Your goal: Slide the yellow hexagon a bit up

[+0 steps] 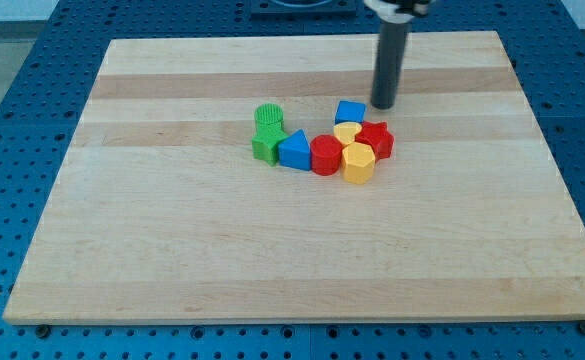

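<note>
Single view only; no second view, so no shared area to report. Set in front of the board and above it, looking down at a slant toward the far edge. Near edge along the view's bottom, far edge near the view's top, side edges converging upward. Whole board inside the frame, with blue pegged table showing on all sides. Middle distance: blocks small, bunched just above centre. Rod cut off by the top edge, my tip in frame. Mounting fixed, not on my arm.
</note>
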Tool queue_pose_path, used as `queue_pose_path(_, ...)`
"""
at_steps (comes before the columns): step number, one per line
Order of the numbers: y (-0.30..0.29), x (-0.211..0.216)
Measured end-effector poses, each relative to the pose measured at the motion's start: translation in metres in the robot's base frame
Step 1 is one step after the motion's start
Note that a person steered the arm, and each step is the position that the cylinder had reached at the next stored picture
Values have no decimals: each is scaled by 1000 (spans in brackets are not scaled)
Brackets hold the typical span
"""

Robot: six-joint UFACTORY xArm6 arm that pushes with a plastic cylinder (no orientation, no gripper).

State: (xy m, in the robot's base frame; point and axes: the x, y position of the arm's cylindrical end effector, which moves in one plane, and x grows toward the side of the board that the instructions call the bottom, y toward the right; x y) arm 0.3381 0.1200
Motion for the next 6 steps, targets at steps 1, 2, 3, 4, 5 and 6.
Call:
queue_pose_path(1, 38, 12)
queue_pose_path(2, 42, 67)
queue_pose_path(3, 26, 122)
queue_pose_path(4, -24, 132)
queue_pose_path(5, -47, 122)
queue_pose_path(6, -42, 109)
